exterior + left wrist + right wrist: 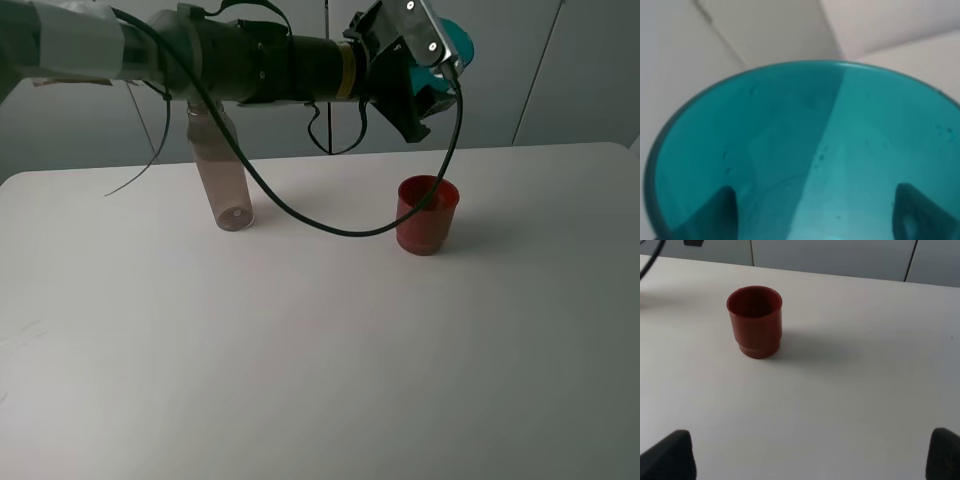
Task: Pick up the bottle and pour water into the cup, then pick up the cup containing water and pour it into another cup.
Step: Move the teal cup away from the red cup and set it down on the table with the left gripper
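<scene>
My left gripper [440, 62] reaches across the table and is shut on the teal cup [460, 42], holding it in the air above the dark red cup [428, 214]. The left wrist view is filled by the teal cup [805, 150], with my dark fingers [715, 212] showing through its wall. The smoky bottle [224, 175] stands upright at the back left, its top hidden behind the arm. My right gripper [807, 455] is open and high over the table, with the red cup [755, 321] some way ahead of it. It is not seen in the exterior view.
The white table [300, 380] fills most of the exterior view. A black cable [330, 230] loops down from the left arm and passes in front of the red cup. Grey wall panels [560, 70] stand behind the table's far edge.
</scene>
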Available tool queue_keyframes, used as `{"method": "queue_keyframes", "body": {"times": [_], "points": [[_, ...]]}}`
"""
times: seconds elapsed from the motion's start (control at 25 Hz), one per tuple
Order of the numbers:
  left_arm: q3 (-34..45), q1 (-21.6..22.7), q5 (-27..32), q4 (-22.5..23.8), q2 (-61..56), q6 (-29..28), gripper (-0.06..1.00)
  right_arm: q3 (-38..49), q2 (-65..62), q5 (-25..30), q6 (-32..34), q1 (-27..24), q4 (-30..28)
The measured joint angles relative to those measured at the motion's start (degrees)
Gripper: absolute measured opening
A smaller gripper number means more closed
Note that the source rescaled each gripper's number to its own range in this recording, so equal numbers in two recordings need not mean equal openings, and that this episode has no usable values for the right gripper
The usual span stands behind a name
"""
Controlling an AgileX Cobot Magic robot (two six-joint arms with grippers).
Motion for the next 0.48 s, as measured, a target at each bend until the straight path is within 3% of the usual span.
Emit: {"method": "queue_keyframes", "body": {"times": [0.12,0.28,0.4,0.48], "points": [[0.00,1.49,-9.44,3.39,-0.24,-7.69,0.06,0.00,0.00,0.00,0.00,0.00,0.00],[0.00,3.49,-15.71,7.14,-0.33,-14.93,0.06,0.00,0.00,0.00,0.00,0.00,0.00],[0.72,4.49,-16.86,7.35,-0.33,-15.89,0.06,0.00,0.00,0.00,0.00,0.00,0.00],[2.65,4.62,-17.00,6.02,-0.37,-12.16,0.06,0.00,0.00,0.00,0.00,0.00,0.00]]}}
